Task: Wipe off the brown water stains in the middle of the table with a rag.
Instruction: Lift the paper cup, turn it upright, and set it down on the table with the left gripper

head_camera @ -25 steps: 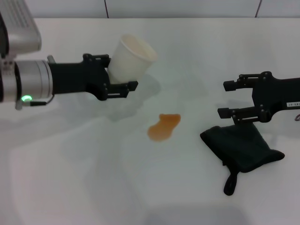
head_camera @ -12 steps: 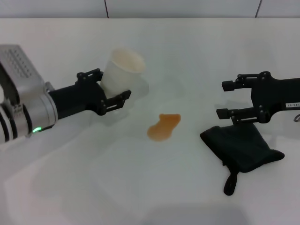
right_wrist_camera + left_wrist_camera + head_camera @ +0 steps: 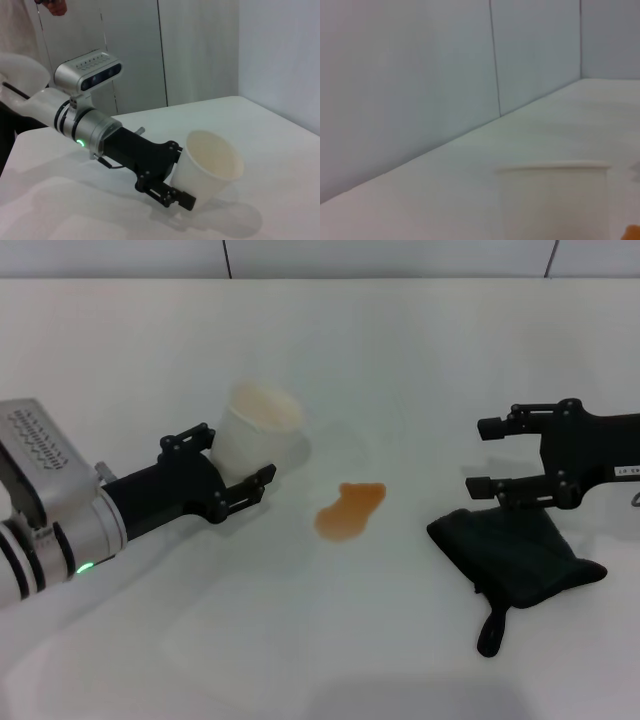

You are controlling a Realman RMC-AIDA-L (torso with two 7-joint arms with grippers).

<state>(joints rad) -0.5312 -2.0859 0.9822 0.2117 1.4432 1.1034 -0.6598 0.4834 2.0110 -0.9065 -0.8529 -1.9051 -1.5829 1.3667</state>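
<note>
The brown water stains (image 3: 349, 511) lie as one orange-brown blotch in the middle of the white table (image 3: 420, 360). The black rag (image 3: 513, 558) lies at the right, its loop tail toward the front edge. My right gripper (image 3: 485, 455) is open, just above and behind the rag's far edge, not touching it. My left gripper (image 3: 237, 458) is shut on a white paper cup (image 3: 256, 433), held tilted close to the table, left of the stain. The cup also shows in the left wrist view (image 3: 554, 200) and the right wrist view (image 3: 211, 167).
A tiled wall (image 3: 400, 258) runs along the table's far edge. A person's hand (image 3: 54, 6) shows far behind in the right wrist view.
My left gripper has drawn back to the left and lowered with the cup, which has turned partway toward upright but is still tilted. The right gripper has barely moved.
</note>
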